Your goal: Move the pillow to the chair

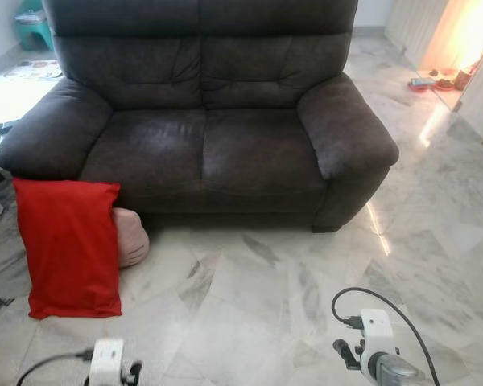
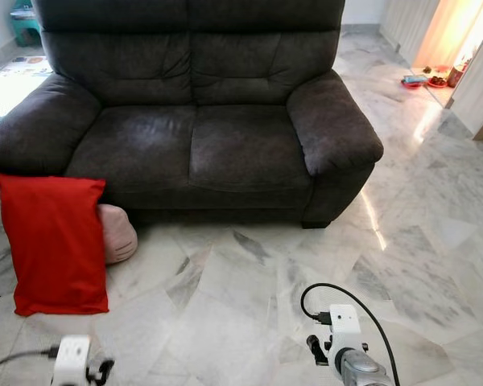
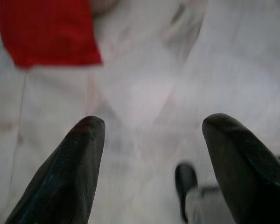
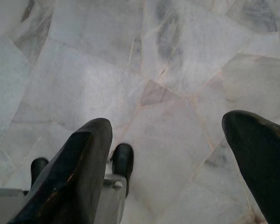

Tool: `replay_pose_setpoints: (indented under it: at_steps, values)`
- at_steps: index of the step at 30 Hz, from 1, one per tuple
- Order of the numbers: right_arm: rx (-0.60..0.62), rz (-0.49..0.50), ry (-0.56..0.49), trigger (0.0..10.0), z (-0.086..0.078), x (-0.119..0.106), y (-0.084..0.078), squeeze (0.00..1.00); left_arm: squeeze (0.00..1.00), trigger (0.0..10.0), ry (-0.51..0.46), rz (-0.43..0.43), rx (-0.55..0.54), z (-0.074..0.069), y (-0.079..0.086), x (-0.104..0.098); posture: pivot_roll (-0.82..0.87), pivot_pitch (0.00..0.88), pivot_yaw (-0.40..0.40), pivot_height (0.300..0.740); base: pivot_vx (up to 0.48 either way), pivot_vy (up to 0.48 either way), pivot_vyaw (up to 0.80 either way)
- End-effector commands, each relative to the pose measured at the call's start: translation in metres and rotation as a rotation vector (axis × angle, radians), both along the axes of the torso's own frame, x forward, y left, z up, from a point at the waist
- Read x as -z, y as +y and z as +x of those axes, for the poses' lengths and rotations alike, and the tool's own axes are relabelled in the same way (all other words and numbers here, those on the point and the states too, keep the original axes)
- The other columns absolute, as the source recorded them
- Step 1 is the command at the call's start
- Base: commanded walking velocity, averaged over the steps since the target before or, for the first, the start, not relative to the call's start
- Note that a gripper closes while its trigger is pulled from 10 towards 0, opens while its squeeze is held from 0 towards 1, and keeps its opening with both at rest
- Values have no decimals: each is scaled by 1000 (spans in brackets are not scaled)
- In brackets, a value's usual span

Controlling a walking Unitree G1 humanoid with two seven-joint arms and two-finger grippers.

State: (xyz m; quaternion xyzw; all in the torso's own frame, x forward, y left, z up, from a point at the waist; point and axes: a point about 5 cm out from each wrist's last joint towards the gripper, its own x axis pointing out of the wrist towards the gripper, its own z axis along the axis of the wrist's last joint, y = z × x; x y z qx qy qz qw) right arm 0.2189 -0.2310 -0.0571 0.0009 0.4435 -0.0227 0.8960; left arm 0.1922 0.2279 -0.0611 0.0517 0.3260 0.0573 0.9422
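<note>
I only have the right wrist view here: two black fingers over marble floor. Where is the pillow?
Observer: The red pillow stands on the floor, leaning against the dark sofa's left armrest.
Operator: Anything beside it?
Observer: A pink cushion lies tucked between the pillow and the sofa's base.
Operator: Is the left hand near it?
Observer: The left hand is open and empty above the floor, short of the pillow's lower corner.

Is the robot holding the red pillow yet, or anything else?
No, nothing is held. The left tool and right tool are both open over bare floor. The red pillow leans untouched against the sofa.
</note>
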Motion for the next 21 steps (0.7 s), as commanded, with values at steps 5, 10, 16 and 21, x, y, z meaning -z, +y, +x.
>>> replay_pose_setpoints:
  at_steps: [5,10,16,21]
  values:
    - [64,23,-184,10000,8,-9,-1,0,0,10000,-150,31,6,8,-7,-12,50,97,4,740,0,0,0]
    - [28,73,-516,10000,24,-34,8,0,0,10000,-429,79,41,20,-12,-45,50,106,7,740,0,0,0]
    - [53,19,-804,10000,36,-75,-8,0,0,10000,-604,141,48,19,-6,-78,49,109,5,740,0,0,0]
    - [22,-21,-928,10000,34,-96,-14,0,0,10000,-696,166,54,17,-8,-102,51,113,2,740,0,0,0]
